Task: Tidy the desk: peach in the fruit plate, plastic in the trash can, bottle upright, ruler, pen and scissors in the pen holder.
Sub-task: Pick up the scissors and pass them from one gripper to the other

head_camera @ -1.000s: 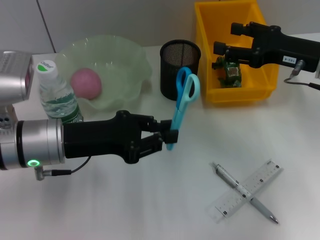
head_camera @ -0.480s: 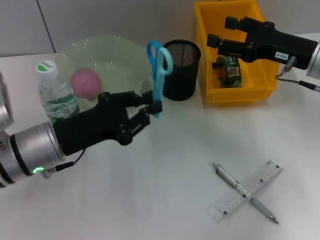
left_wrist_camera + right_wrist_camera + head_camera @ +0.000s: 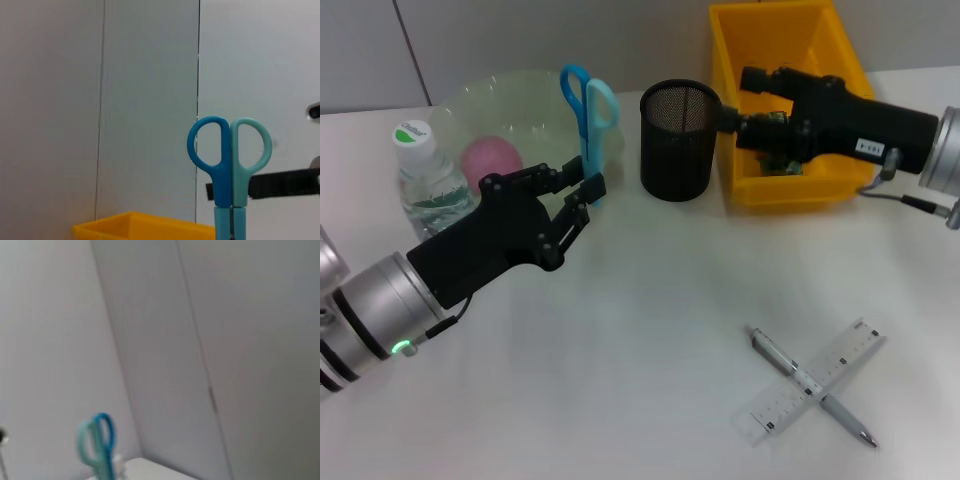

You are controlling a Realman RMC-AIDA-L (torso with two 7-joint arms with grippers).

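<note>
Left gripper (image 3: 582,195) clenched on scissors (image 3: 586,118) at blade end, handles up, left of pen holder (image 3: 679,140). Right gripper (image 3: 728,119) at holder's right rim, fingers open. Risk: thin blade grip slips, or blades catch mesh rim, tipping holder

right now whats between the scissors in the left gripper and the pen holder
Nothing stands between them. In the head view the scissors, held upright by the left gripper, and the pen holder are separated only by the fruit plate's rim and bare table.
</note>
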